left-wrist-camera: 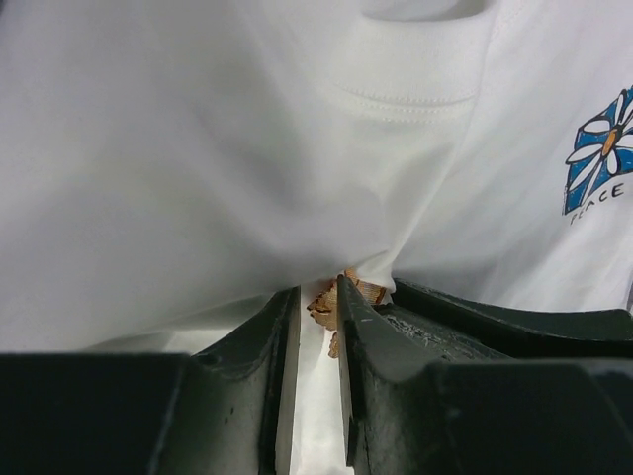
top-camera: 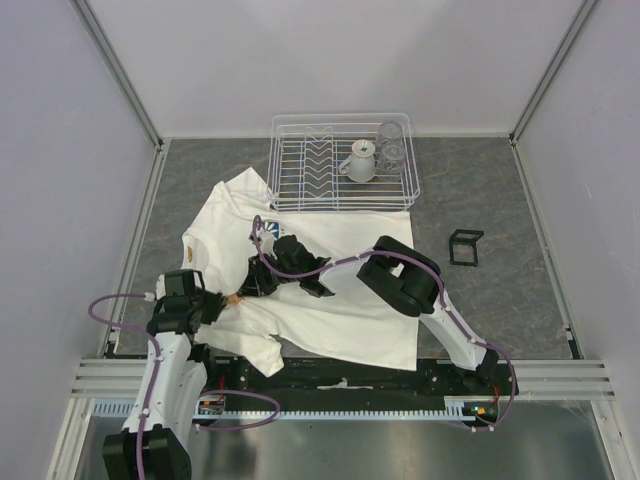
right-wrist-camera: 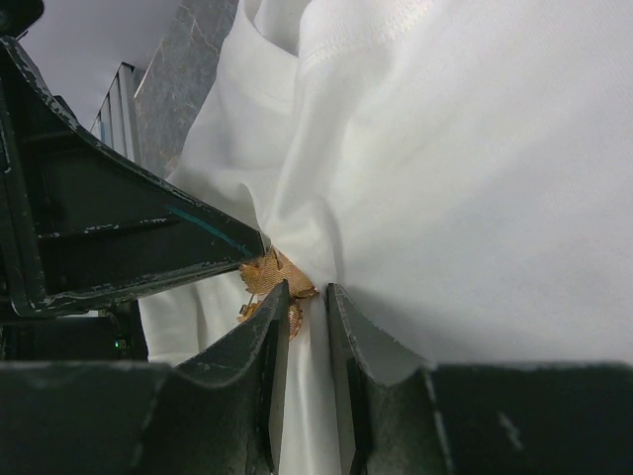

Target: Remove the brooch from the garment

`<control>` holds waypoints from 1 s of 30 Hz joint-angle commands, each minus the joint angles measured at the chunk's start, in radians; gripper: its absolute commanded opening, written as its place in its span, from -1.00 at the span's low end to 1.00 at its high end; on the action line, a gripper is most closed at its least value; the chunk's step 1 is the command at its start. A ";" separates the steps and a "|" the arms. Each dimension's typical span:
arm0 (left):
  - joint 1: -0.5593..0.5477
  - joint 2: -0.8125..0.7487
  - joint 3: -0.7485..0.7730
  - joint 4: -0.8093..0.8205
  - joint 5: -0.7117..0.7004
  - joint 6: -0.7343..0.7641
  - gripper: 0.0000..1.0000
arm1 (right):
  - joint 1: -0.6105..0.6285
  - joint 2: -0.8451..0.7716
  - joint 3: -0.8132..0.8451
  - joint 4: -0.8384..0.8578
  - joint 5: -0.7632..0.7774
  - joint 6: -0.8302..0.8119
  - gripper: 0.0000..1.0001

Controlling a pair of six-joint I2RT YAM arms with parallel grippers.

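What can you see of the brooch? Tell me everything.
The brooch is a tiny orange-tan piece with jagged, leaf-like edges, and it looks like thin metal or weave. It sits on the white shirt, near its left edge, where the cloth bunches to a point. Most of it is hidden. It lies between the left hand's fingertips, though a grip is unclear. The right hand seems to pinch cloth right beside it. No pin shows.

Brooch (top-camera: 232,298) boxed in btwn L gripper (top-camera: 216,301) & R gripper (top-camera: 250,290) tips; shirt (top-camera: 340,312) bunched tight around.
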 commanded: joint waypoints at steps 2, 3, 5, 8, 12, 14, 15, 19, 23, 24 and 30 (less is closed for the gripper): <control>-0.001 -0.011 -0.021 0.071 0.021 -0.032 -0.50 | 0.014 0.025 0.033 0.011 -0.018 -0.001 -0.41; 0.000 -0.011 -0.022 0.073 0.019 -0.032 -0.51 | 0.014 0.025 0.033 0.011 -0.017 -0.002 -0.41; 0.000 -0.011 -0.024 0.075 0.018 -0.029 -0.53 | 0.016 0.027 0.035 0.009 -0.018 -0.002 -0.41; 0.000 -0.013 -0.022 0.082 0.016 -0.017 -0.66 | 0.016 0.027 0.035 0.009 -0.020 -0.002 -0.41; 0.000 0.000 -0.015 0.082 0.008 0.023 -0.85 | 0.016 0.021 0.041 -0.004 -0.024 -0.007 -0.41; -0.001 0.007 -0.008 0.082 0.002 0.045 -0.97 | 0.014 0.005 0.059 -0.052 -0.024 -0.030 -0.40; 0.000 0.016 -0.007 0.084 -0.001 0.067 -0.97 | 0.014 -0.001 0.068 -0.073 -0.026 -0.039 -0.38; 0.000 0.023 -0.007 0.117 0.005 0.137 -0.97 | 0.013 -0.047 0.113 -0.202 -0.023 -0.079 -0.06; -0.001 -0.003 -0.021 0.145 0.004 0.167 -0.97 | 0.014 -0.097 0.116 -0.283 0.058 -0.146 0.07; -0.001 -0.011 -0.025 0.153 0.001 0.172 -0.97 | 0.014 -0.104 0.117 -0.291 0.065 -0.152 0.06; -0.001 -0.048 -0.038 0.148 -0.009 0.171 -0.97 | 0.016 -0.098 0.154 -0.311 0.066 -0.157 -0.11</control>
